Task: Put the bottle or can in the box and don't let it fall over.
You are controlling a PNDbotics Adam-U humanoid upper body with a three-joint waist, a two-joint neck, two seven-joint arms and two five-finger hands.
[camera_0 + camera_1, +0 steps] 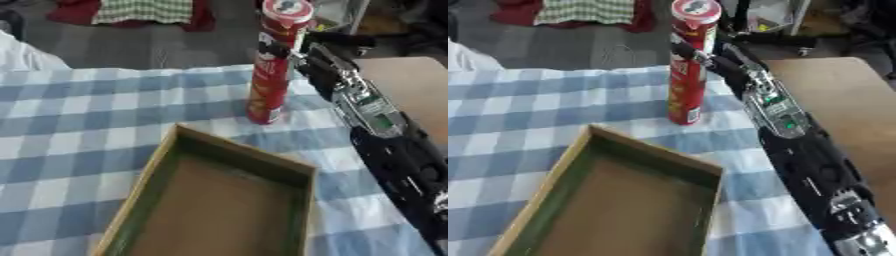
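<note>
A tall red can [272, 65] with a red lid stands upright on the blue-and-white checked tablecloth [87, 115], just beyond the far edge of the box. My right hand [302, 52] reaches in from the right, its fingers curled round the can's upper half. The open cardboard box [219, 200] with a brown floor and green inner walls lies in front of the can, nearer to me. My left hand shows in neither view.
A bare tan tabletop [833, 100] shows to the right of the cloth, under my right arm. Beyond the table's far edge are a grey floor, a red and checked cloth [144, 12] and some furniture.
</note>
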